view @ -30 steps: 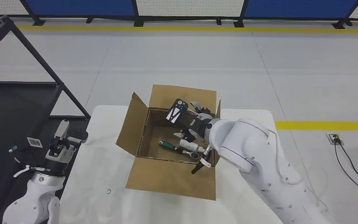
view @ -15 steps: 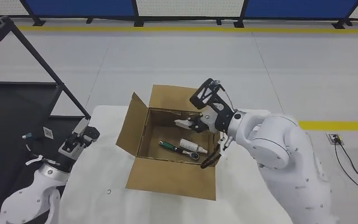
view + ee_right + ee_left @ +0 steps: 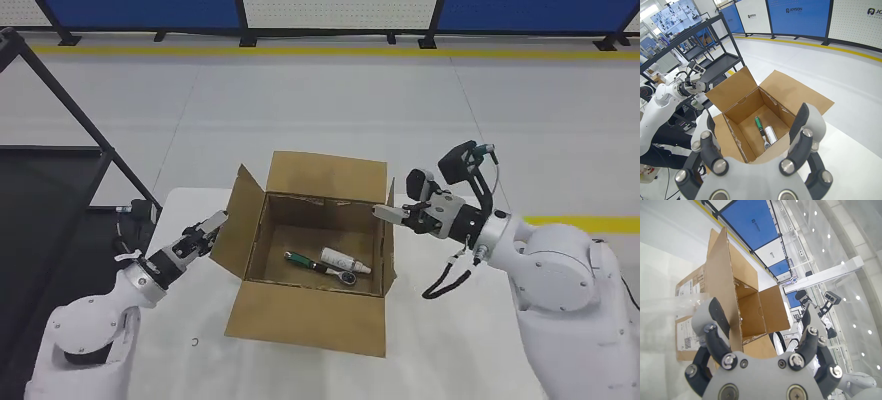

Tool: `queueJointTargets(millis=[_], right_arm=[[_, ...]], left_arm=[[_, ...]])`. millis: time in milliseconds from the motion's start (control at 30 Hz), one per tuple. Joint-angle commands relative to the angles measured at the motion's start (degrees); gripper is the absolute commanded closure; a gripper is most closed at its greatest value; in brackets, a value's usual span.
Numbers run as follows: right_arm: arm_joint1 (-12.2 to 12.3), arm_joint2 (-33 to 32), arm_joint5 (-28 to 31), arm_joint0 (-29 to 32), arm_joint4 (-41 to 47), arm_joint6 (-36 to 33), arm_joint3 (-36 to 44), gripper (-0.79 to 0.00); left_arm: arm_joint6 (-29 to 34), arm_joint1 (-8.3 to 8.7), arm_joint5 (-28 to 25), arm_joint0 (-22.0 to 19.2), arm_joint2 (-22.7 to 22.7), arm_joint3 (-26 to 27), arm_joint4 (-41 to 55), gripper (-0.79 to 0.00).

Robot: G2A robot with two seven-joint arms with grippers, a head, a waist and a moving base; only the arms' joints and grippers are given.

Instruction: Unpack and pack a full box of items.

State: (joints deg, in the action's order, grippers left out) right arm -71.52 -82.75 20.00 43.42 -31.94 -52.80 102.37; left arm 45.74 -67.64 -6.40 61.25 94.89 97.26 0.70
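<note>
Right gripper (image 3: 755,121) had withdrawn from the box (image 3: 330,172) to beside its right wall, fingers apart, empty. Left gripper (image 3: 762,309), likewise apart, had come up to the left flap. Ratchet (image 3: 305,263) and white tube (image 3: 347,260) lay on the box floor; packing judged finished.

Left hand (image 3: 210,230) and right hand (image 3: 384,212) point toward each other, well apart, both spread wide, empty
</note>
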Motion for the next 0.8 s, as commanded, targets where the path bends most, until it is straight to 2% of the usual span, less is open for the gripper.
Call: queueJointTargets(millis=[0, 267, 500, 767], right_arm=[[0.0, 0.0, 0.0, 0.0, 0.0, 0.0, 0.0, -0.785], [0.3, -0.1, -0.9, 1.7, -0.1, 1.7, -1.5, -0.785], [0.8, -0.9, -5.6, 0.3, 9.2, -4.2, -8.2, -0.785], [1.0, 1.6, -1.4, -1.7, 18.6, -7.9, -12.4, -0.785]], left_arm=[[0.5, 0.06, -0.1, -0.1, -0.8, 0.0, 0.0, -0.785], [0.4, 0.14, 0.1, 0.0, -5.1, 0.8, -0.4, -0.785], [0.4, 0.23, 0.3, 0.2, -8.3, 1.0, -1.4, -0.785], [0.8, 0.43, 0.4, 0.0, -10.7, 0.3, -2.0, -0.785]])
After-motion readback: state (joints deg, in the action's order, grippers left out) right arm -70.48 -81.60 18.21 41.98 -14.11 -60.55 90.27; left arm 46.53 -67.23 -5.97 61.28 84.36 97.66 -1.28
